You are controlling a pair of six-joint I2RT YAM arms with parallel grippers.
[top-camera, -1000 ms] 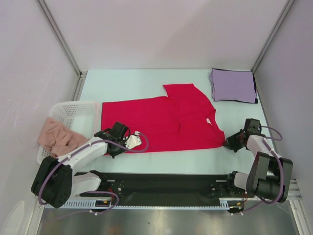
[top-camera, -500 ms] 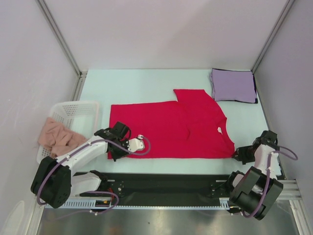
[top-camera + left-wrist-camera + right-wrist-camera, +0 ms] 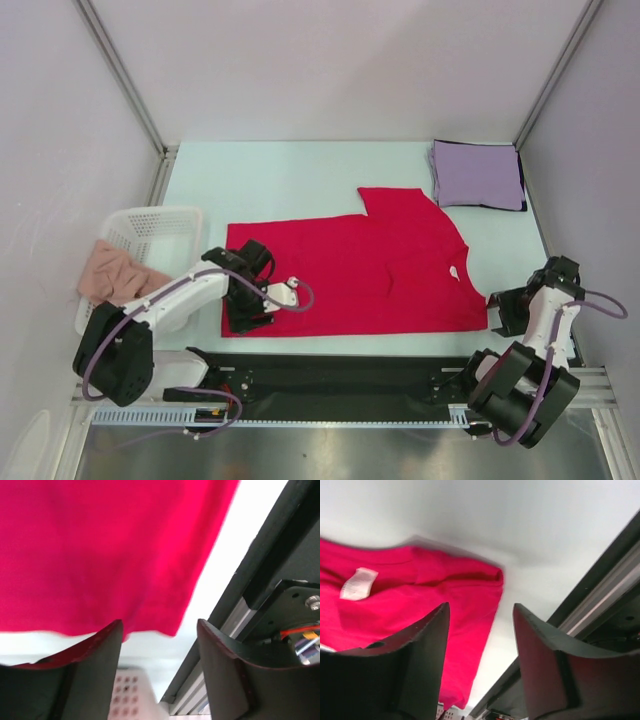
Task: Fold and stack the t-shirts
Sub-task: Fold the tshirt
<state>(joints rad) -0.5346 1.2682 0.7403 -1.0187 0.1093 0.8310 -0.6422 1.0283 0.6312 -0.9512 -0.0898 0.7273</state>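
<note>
Tabletop [image 3: 270,175] carries red t-shirt [image 3: 370,270], left gripper [image 3: 157,630] seemingly parted.

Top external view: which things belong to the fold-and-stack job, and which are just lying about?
Job:
- red t-shirt, laid out flat mid-table
- lavender t-shirt, folded, far right corner

Lying about:
- white mesh basket, left edge
- pink cloth hanging over its rim, kind unclear

right gripper [image 3: 480,611] jaws apart, nothing between them. red t-shirt [image 3: 420,597] corner under it, white neck label [image 3: 358,584] at left, on pale worktop [image 3: 520,525].
</note>
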